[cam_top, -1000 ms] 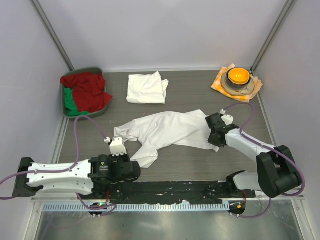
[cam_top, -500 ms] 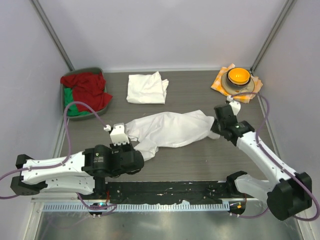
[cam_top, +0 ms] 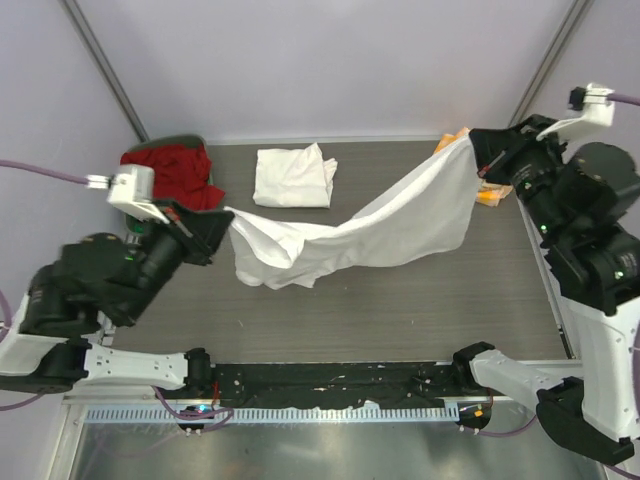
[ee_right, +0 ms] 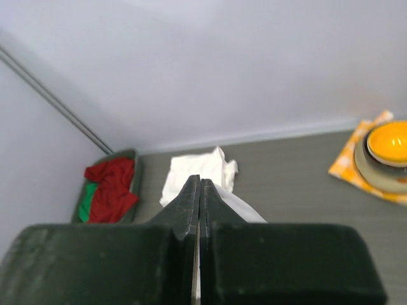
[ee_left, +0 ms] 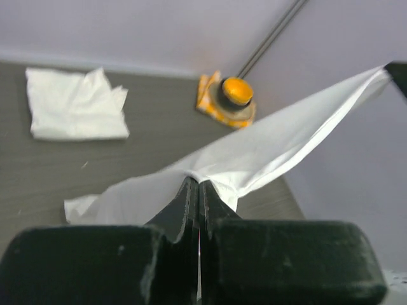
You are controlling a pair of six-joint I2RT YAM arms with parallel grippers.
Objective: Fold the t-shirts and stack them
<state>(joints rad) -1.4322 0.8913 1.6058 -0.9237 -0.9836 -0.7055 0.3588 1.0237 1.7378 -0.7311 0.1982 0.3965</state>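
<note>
A white t-shirt (cam_top: 385, 222) hangs stretched in the air between both raised arms, its middle sagging over the table. My left gripper (cam_top: 228, 214) is shut on its left end, and in the left wrist view the fabric (ee_left: 280, 143) runs up and right from the closed gripper (ee_left: 198, 182). My right gripper (cam_top: 477, 152) is shut on the right end; the right wrist view shows cloth (ee_right: 238, 208) just beyond the closed gripper (ee_right: 199, 180). A second t-shirt (cam_top: 293, 177) lies folded at the back of the table.
A green bin (cam_top: 191, 142) holding red and green cloth (cam_top: 180, 168) stands at the back left. An orange bowl (ee_right: 389, 142) on a checked cloth (ee_right: 350, 166) sits at the back right, mostly hidden behind the right arm in the top view.
Both arms have risen from the table, lifting the t-shirt and stretching it apart. The right gripper closed on the shirt's right end before the lift.
</note>
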